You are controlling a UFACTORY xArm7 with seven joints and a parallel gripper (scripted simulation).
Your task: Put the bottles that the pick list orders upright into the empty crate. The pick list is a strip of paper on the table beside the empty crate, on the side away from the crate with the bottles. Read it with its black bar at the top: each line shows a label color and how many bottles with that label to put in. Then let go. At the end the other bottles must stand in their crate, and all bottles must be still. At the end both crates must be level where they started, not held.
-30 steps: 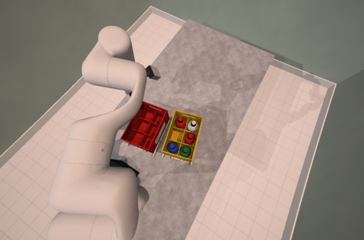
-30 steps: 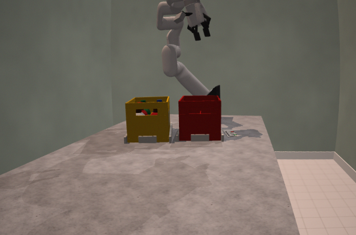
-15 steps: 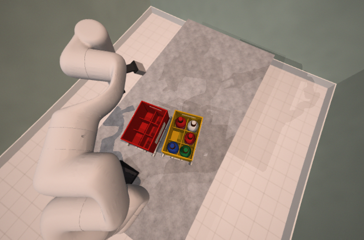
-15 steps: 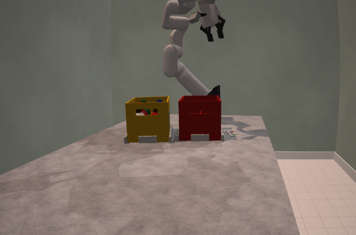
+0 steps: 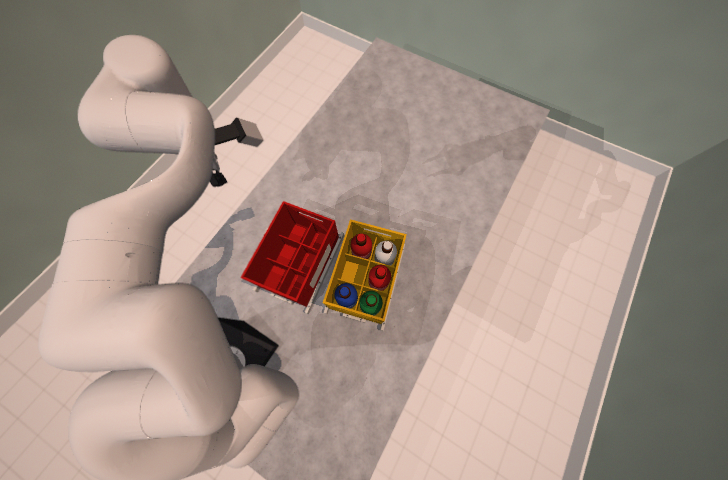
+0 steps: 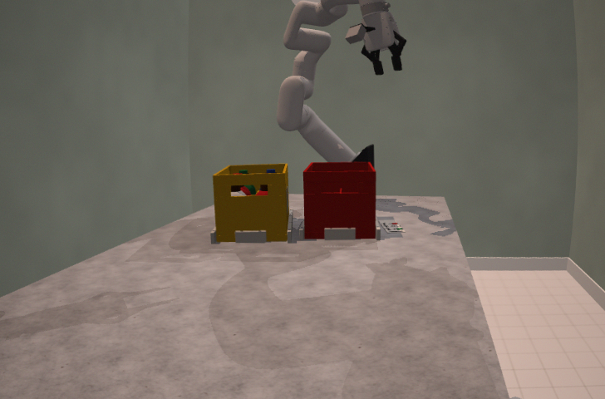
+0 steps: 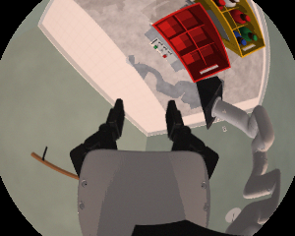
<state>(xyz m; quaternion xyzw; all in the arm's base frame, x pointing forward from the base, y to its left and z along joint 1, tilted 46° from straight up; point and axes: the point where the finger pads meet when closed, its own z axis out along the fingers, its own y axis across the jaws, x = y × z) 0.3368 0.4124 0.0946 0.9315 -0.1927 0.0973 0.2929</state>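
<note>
Hand (image 6: 386, 60) released and grasping nothing, high above the worktop (image 6: 265, 301) edge; pick list (image 6: 391, 227) lies flat well below, just beside the red crate (image 6: 339, 202), bottles standing in the yellow crate (image 6: 250, 207) beyond.

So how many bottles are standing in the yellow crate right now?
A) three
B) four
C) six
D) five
D: the top view shows five bottles in the yellow crate, two red, one white, one blue and one green, with one compartment bare.
</note>
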